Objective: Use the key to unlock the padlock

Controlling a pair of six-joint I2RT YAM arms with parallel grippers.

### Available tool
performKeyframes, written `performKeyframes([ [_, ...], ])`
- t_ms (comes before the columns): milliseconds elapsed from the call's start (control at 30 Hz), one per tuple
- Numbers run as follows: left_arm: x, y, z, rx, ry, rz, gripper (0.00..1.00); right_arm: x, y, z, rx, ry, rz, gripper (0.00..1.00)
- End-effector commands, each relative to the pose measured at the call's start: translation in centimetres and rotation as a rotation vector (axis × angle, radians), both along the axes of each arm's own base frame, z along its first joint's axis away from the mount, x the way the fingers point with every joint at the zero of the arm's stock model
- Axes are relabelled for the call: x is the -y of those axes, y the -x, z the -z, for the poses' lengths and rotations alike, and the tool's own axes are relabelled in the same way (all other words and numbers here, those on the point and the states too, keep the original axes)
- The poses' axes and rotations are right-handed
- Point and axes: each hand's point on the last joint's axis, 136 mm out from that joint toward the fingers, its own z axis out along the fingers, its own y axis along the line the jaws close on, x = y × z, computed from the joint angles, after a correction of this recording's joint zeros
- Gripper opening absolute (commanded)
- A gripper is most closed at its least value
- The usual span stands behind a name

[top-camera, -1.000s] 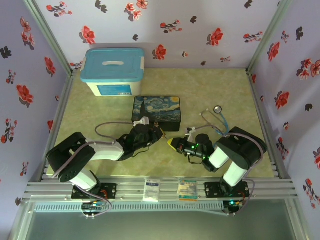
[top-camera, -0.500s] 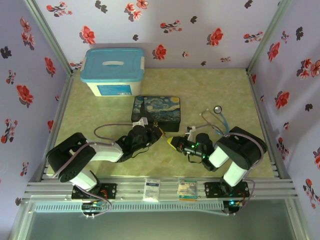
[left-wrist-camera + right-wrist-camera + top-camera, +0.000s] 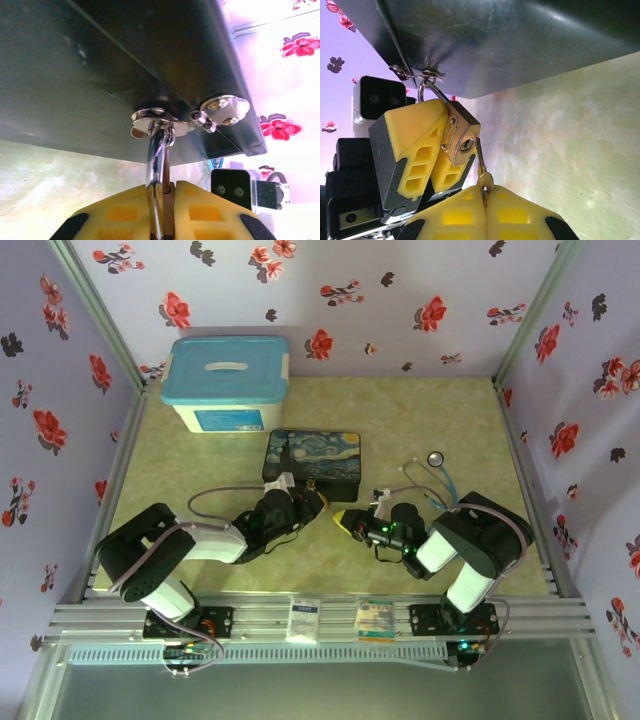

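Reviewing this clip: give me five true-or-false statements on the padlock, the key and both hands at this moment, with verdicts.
1. The small brass padlock hangs from the metal clasp of the dark Starry-Night-print box. True.
2. The left hand is shut on the padlock. True.
3. The right hand is open and empty. False: it is shut on the tiny dark metal key.
4. The blue-tubed stethoscope lies left of the box. False: it lies to its right.
5. The white bin with a blue lid stands uncovered. False: its lid is on.

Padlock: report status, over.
Left gripper shut on padlock, right gripper shut on key. Shackle closed through box latch. Key tip beside keyhole, not seen in. Path clear.
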Motion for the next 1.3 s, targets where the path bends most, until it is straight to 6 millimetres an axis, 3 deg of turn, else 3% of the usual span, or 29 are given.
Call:
performKeyframes([
  [0,0.7,-0.3,-1.7,0.039,0.074,0.004,0.0,-0.2,-0.2,-1.7,0.061,-0.036,-0.011,0.0],
  [333,0.5,-0.3,-1.9,0.043,0.056,0.01,0.0,0.1,0.3,-1.3,0.061,-0.022,-0.021,0.0],
  [767,1.3,0.5,-2.5,0.035,0.107,0.032,0.0,0.5,-1.6,-1.5,0.062,-0.031,0.025,0.0],
  [1000,2.7,1.1,-3.0,0.037,0.138,0.064,0.0,0.3,-2.8,-1.4,0.036,-0.046,0.027,0.0],
  [1267,2.8,1.2,-2.4,0.049,0.091,0.08,0.0,0.2,-2.8,-2.0,0.033,-0.067,0.015,0.0],
])
